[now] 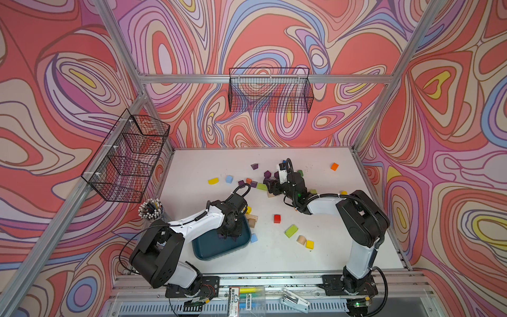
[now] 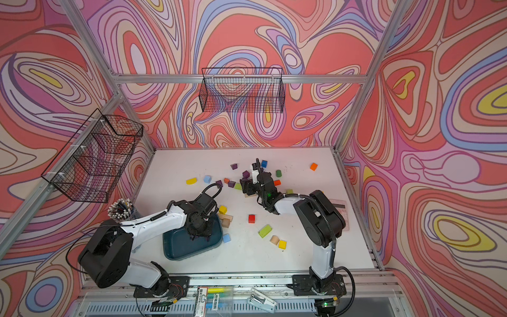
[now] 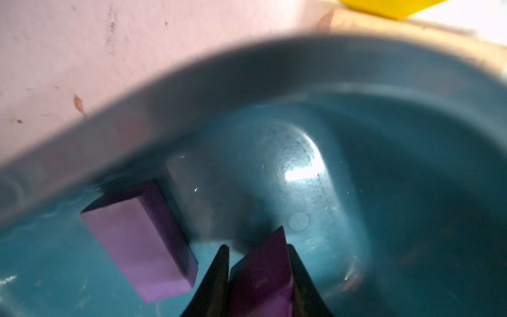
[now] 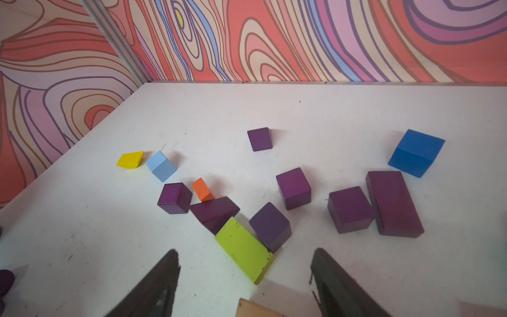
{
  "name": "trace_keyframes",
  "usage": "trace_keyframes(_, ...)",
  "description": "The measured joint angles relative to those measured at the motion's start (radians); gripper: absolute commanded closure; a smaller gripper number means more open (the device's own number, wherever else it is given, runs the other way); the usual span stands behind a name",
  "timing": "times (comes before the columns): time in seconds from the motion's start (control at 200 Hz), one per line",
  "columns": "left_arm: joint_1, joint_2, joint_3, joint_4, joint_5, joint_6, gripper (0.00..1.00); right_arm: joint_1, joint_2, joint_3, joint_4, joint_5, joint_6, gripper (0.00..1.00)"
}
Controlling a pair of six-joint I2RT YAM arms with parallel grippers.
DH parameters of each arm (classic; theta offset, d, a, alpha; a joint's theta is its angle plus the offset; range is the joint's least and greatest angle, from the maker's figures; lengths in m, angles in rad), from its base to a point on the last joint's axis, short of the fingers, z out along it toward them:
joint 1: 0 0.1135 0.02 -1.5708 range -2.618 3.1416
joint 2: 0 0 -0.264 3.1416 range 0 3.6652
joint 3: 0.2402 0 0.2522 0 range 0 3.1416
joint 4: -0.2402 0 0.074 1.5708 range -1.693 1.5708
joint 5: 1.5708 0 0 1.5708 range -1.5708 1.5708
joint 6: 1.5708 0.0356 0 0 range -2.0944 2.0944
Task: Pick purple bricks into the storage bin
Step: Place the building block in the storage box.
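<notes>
**A:** So, what have the left jaws got?

**B:** They are clamped on a purple wedge [image 3: 260, 274], with its ridge pointing ahead, low inside the storage bin [image 3: 384, 115]. A purple cuboid [image 3: 138, 241] already lies on the bin floor just beside it, near the wall.

**A:** Then the step in hand is the drop?

**B:** I judge so. The jaws need only part, then lift straight up, clear of the cuboid and the rim.

**A:** And the right jaws?

**B:** Spread wide and holding nothing, above the bench [image 4: 329, 109]. A lime-green block [image 4: 244, 249] lies between their tips, and a purple cube [image 4: 270, 226] touches its far edge. Beyond that at least six more purple bricks [image 4: 293, 188] sit loose, including a flat slab [image 4: 393, 203] touching another cube [image 4: 349, 210]. A blue cube [image 4: 415, 152] lies near the slab.

**A:** So most of the work remains?

**B:** It looks so, with only two purple pieces at the bin. The right arm's next reach calls for straddling the nearest cube without catching the green block.
</notes>
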Motion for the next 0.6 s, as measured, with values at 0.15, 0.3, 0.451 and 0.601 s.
trace_keyframes(0.15, -0.003, 0.014, 0.000, 0.005, -0.001, 0.000, 0.73, -0.001, 0.000, 0.000, -0.002, 0.000, 0.000, 0.21)
trace_keyframes(0.3, -0.005, 0.031, 0.000, 0.006, -0.004, 0.000, 0.66, -0.003, 0.000, 0.000, -0.002, -0.001, 0.000, 0.21)
trace_keyframes(0.451, -0.005, 0.031, 0.003, 0.006, -0.015, 0.000, 0.56, -0.005, 0.000, 0.000, -0.002, -0.001, 0.000, 0.21)
trace_keyframes(0.601, -0.005, 0.030, 0.027, -0.006, -0.038, -0.001, 0.45, -0.005, 0.000, 0.000, -0.002, -0.002, 0.000, 0.21)
